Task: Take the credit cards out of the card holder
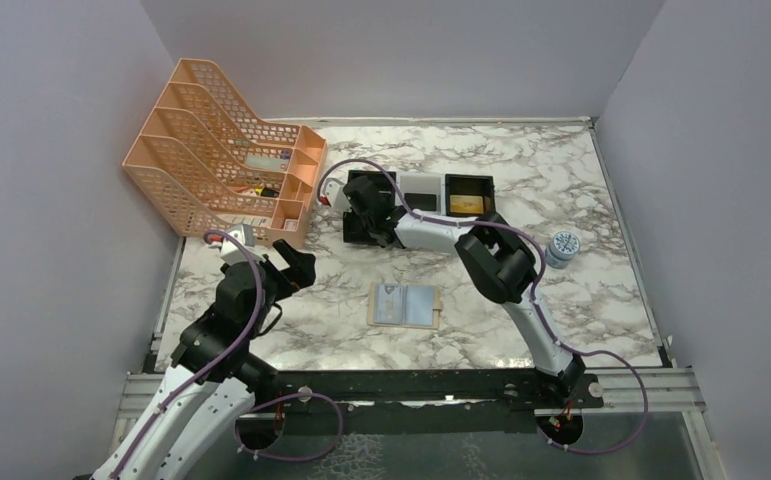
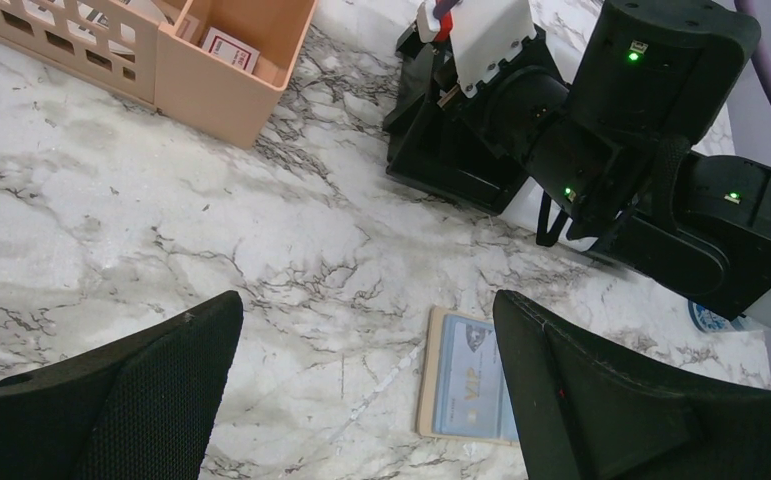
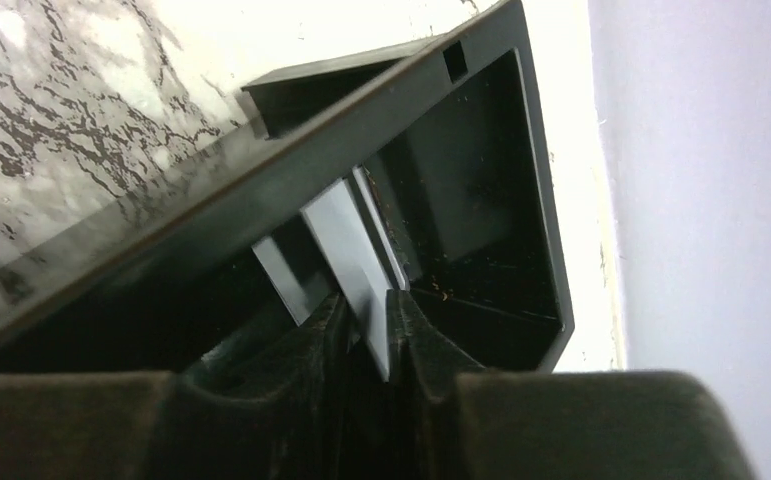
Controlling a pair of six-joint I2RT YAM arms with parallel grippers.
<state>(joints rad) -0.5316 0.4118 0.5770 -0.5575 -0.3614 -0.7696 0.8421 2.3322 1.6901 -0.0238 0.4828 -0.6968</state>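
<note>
The card holder [image 1: 406, 305] lies open and flat on the marble mid-table, tan rim round grey-blue faces, with a blue VIP credit card [image 2: 473, 372] showing in it. My left gripper [image 1: 296, 262] hovers wide open to its left, and in the left wrist view [image 2: 366, 305] the holder [image 2: 429, 380] sits by the right finger. My right gripper [image 1: 361, 205] reaches down into the leftmost black tray [image 3: 536, 170]. Its jaws [image 3: 366, 300] stand a narrow gap apart, and a grey credit card [image 3: 346, 240] leans tilted between the fingertips.
An orange mesh file organizer [image 1: 221, 150] stands at the back left. A white tray [image 1: 421, 192] and a second black tray [image 1: 469, 182] holding a yellow card [image 1: 467, 205] sit right of the first. A small round tin [image 1: 562, 247] stands at the right.
</note>
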